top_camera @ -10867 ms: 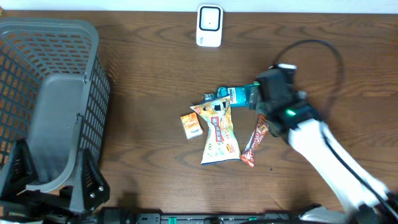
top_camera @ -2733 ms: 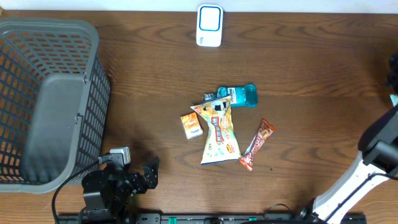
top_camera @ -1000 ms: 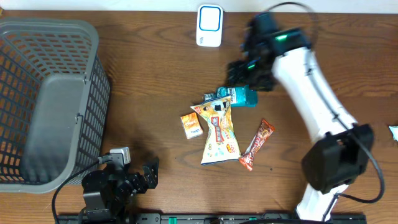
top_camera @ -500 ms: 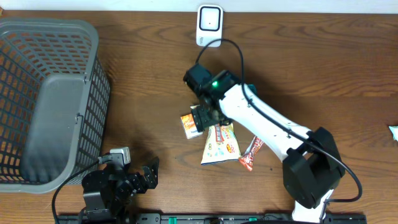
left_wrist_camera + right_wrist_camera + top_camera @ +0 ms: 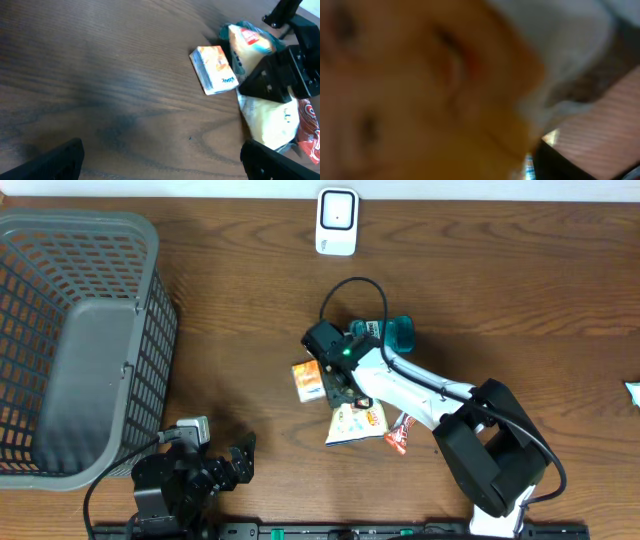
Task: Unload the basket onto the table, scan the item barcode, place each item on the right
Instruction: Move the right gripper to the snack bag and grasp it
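Note:
A yellow-orange snack bag (image 5: 356, 420) lies mid-table, with a small orange box (image 5: 307, 380) to its left. My right gripper (image 5: 335, 373) is down on the bag's top end, right beside the box. In the right wrist view blurred orange and white packaging (image 5: 430, 90) fills the frame, with one dark finger (image 5: 580, 162) at the lower right; how its jaws stand is hidden. The white scanner (image 5: 337, 221) stands at the table's far edge. My left gripper (image 5: 242, 455) rests open near the front edge, with bare wood between its fingers (image 5: 55, 162).
A teal bottle (image 5: 396, 332) lies behind the right arm and a red bar (image 5: 398, 432) lies right of the bag. A large grey mesh basket (image 5: 150, 310) takes up the left side. The left wrist view shows the box (image 5: 215, 70) and bag (image 5: 267, 122).
The right arm swept from beside the teal bottle down and left onto the top of the snack bag, next to the orange box. The left arm has moved down.

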You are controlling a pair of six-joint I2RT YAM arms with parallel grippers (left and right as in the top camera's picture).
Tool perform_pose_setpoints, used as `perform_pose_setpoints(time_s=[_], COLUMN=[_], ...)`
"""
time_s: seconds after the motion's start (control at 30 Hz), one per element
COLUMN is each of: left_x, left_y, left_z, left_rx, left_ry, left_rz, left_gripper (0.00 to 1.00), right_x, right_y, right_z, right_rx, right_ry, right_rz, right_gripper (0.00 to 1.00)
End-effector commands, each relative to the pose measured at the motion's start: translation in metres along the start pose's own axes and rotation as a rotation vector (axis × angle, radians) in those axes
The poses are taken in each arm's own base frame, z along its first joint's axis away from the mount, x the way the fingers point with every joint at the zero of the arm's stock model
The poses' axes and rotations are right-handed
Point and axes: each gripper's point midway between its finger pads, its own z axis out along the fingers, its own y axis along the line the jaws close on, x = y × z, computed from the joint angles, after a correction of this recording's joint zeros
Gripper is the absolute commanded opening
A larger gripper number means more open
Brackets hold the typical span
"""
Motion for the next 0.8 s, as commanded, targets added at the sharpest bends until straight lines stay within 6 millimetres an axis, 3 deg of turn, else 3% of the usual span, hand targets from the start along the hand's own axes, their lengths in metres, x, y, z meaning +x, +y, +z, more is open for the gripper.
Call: perform_pose_setpoints(time_s=[0.0,0.07,0.23,0.33,0.47,0.57,0.67,0.77], left_x=[0.001,0.001,0.001,0.001,0.001,0.001,0.001,0.001], left_y=[-0.001,-0.001,-0.001,-0.001,-0.001,-0.001,-0.001,-0.001], left_z=[0.000,0.000,0.000,0.000,0.000,0.000,0.000,0.000], left_rx=[0.008,0.008,0.008,0.008,0.008,0.008,0.008,0.008], left_ry=[0.003,0.003,0.003,0.003,0.003,0.003,0.003,0.003], left_rz=[-0.013,-0.013,-0.013,-0.013,-0.013,-0.013,-0.013,-0.013], left_gripper=[1.00,1.00,1.00,1.00,1.00,1.00,1.00,1.00], right_x=[0.004,0.003,-0.006,-0.012,-0.009,0.003,0.012,0.010], right_y=[-0.004,-0.005,-0.012,-0.007,0.031,0.063,0.067,0.061], right_z=[0.004,0.001,-0.029,-0.057,-0.109,-0.163,-0.209,-0.234], right_rx=[0.023,0.025,0.032,-0.041,-0.429,-0.869,-1.206,-1.375], right_ry=[0.007,0.012,0.029,0.049,0.077,0.061,0.016,0.018], right_rz=[0.002,0.000,0.017,-0.031,-0.210,-0.363,-0.440,-0.367], right_gripper=[0.18,0.01,0.01,0.01,0.01,0.01,0.01,0.01])
